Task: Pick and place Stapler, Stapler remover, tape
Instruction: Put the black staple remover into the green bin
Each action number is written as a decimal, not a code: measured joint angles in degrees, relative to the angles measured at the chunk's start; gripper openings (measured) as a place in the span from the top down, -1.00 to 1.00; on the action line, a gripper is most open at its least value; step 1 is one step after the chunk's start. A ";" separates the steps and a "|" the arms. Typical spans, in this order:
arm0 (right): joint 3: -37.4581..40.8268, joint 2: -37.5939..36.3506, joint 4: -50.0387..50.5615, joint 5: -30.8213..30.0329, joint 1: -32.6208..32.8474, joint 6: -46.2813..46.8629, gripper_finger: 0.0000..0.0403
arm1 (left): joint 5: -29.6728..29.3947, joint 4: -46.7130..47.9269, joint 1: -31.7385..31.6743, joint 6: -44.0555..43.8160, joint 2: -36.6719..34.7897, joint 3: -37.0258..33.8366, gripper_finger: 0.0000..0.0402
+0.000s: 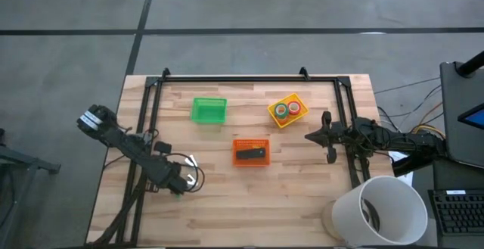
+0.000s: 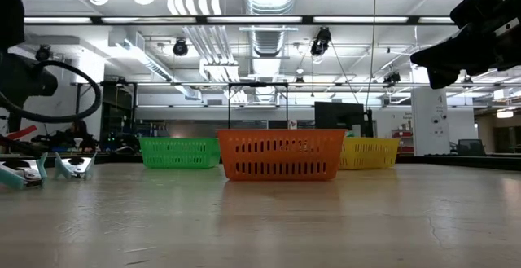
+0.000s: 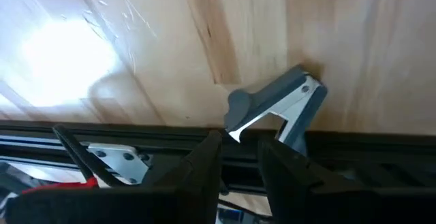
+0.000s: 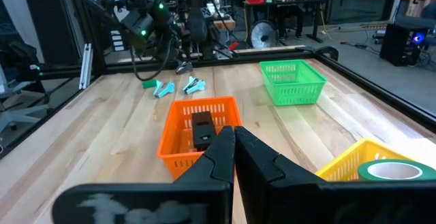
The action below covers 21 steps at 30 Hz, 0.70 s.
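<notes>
Surface: pale wooden surface point(image 1: 249, 196) inside a black frame, grey floor all round, a workshop hall beyond it in the low view.
Landmark: orange basket point(image 1: 250, 152) near the middle of the surface.
Stapler: the stapler point(image 1: 250, 155) lies inside the orange basket, long axis along the basket's length; that part looks done.
Tape: the tape point(image 1: 287, 110) sits in the yellow basket point(image 1: 287, 110), which is behind and to the right of the orange basket; green and orange rolls show, others I cannot make out.
Green basket: the green basket point(image 1: 209, 110) stands behind and to the left of the orange basket; nothing shows in it.
Stapler remover: the stapler remover point(image 3: 276, 108), grey and white, lies on the bare surface well to the left of the orange basket, not yet in any basket.
Left fingers: the left gripper point(image 3: 240, 159) sits just beside the remover, fingers narrowly spread, not visibly touching it; the remover lies directly ahead of the tips, angled across them.
Right fingers: the right gripper point(image 4: 235, 144), pressed together and empty, hangs well to the right of the orange basket.
Nearer arm: the left, by far.
Judgement: the grasp turns on the fingers straddling the remover's body.
</notes>
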<state>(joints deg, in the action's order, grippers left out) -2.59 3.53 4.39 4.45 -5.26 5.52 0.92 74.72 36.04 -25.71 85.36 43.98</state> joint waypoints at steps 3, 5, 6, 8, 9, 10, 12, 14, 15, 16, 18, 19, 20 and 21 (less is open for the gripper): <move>0.00 0.00 0.02 -0.01 0.00 0.00 0.96 | -1.07 -1.06 -0.03 0.56 0.00 -1.26 0.52; 0.00 0.00 0.00 -0.02 0.00 0.00 0.96 | -1.40 -2.30 -0.03 0.69 0.00 -2.12 0.53; 0.00 0.00 0.00 0.00 0.00 0.00 0.96 | -1.45 -2.65 -0.03 0.69 0.00 -2.50 0.54; 0.00 0.00 0.00 0.00 0.00 0.00 0.96 | -1.44 -3.31 -0.03 0.69 0.00 -3.12 0.55; 0.00 0.00 0.00 -0.01 -0.01 0.00 0.96 | -1.44 -3.27 -0.03 0.69 0.00 -3.28 0.56; 0.00 0.00 0.01 -0.01 0.00 0.00 0.96 | -1.45 -3.26 -0.03 0.69 0.00 -3.36 0.57; 0.00 0.00 0.01 -0.02 0.00 0.00 0.96 | -1.45 -3.28 -0.01 0.67 0.00 -3.46 0.59; 0.00 0.00 0.00 0.00 0.00 0.00 0.96 | -1.43 -3.29 -0.01 0.69 0.00 -3.51 0.62; 0.00 0.00 0.00 0.00 -0.02 0.00 0.96 | -1.41 -3.32 -0.01 0.67 0.00 -3.51 0.64; 0.00 0.00 0.00 -0.02 0.00 0.00 0.96 | -1.42 -3.33 -0.01 0.67 0.00 -3.51 0.66; 0.00 0.00 0.00 -0.01 0.00 0.00 0.96 | -1.43 -3.41 -0.01 0.67 0.00 -3.51 0.73; 0.00 0.00 0.02 -0.02 -0.01 0.00 0.96 | -1.43 -3.45 -0.01 0.69 0.00 -3.51 0.77; 0.00 0.00 0.01 -0.02 -0.01 0.00 0.96 | -1.41 -3.78 -0.01 0.69 0.00 -3.51 0.81; 0.00 0.00 0.00 -0.01 0.00 0.00 0.96 | -1.41 -3.80 -0.01 0.72 0.00 -3.51 0.86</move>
<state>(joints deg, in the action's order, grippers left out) -2.59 3.53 4.39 4.43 -5.26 5.52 -0.49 70.92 36.03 -24.98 85.36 40.47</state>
